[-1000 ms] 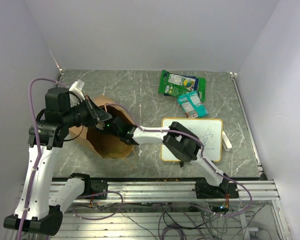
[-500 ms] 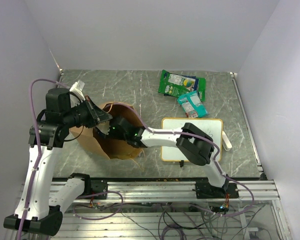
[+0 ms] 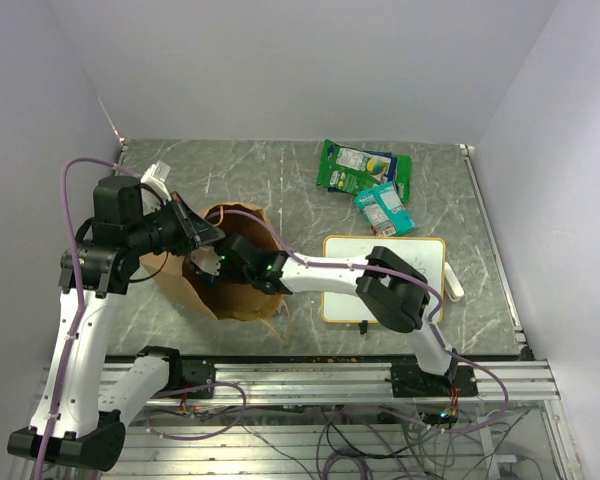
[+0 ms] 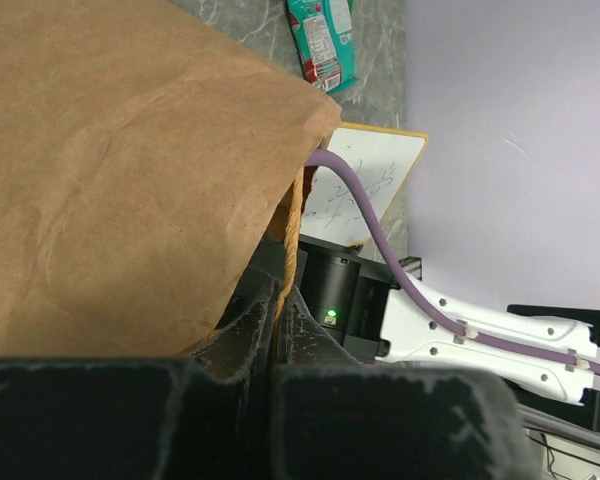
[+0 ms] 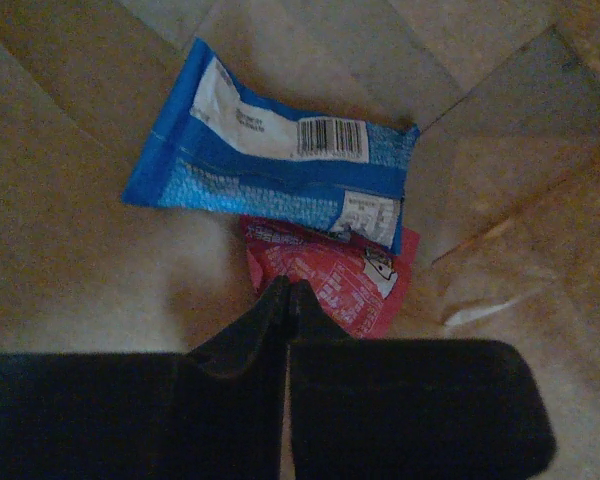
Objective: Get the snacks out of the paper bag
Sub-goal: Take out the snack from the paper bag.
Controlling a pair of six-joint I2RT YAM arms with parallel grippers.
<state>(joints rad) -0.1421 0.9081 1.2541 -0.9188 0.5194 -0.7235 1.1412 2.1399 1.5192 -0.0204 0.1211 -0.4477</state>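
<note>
The brown paper bag (image 3: 232, 302) stands at the table's left with its mouth open; it fills the left part of the left wrist view (image 4: 130, 180). My left gripper (image 4: 277, 300) is shut on the bag's tan string handle (image 4: 292, 225) at the rim (image 3: 208, 232). My right arm reaches down into the bag, so its fingers are hidden from above. In the right wrist view my right gripper (image 5: 288, 287) is shut, with its tips over a pink-red packet (image 5: 350, 285) on the bag floor. A blue packet (image 5: 270, 165) lies partly on top of that one. A green bag (image 3: 358, 167) and a teal pouch (image 3: 385, 208) lie on the table at the back.
An orange-framed whiteboard (image 3: 420, 262) lies right of the bag, under my right arm's elbow, with a white marker (image 3: 452, 285) at its right edge. The table's metal rail runs along the near edge (image 3: 330, 375).
My right arm has moved a little to the right and up inside the bag. The bag's mouth has shifted and stands more upright. My left gripper has kept its hold on the handle.
</note>
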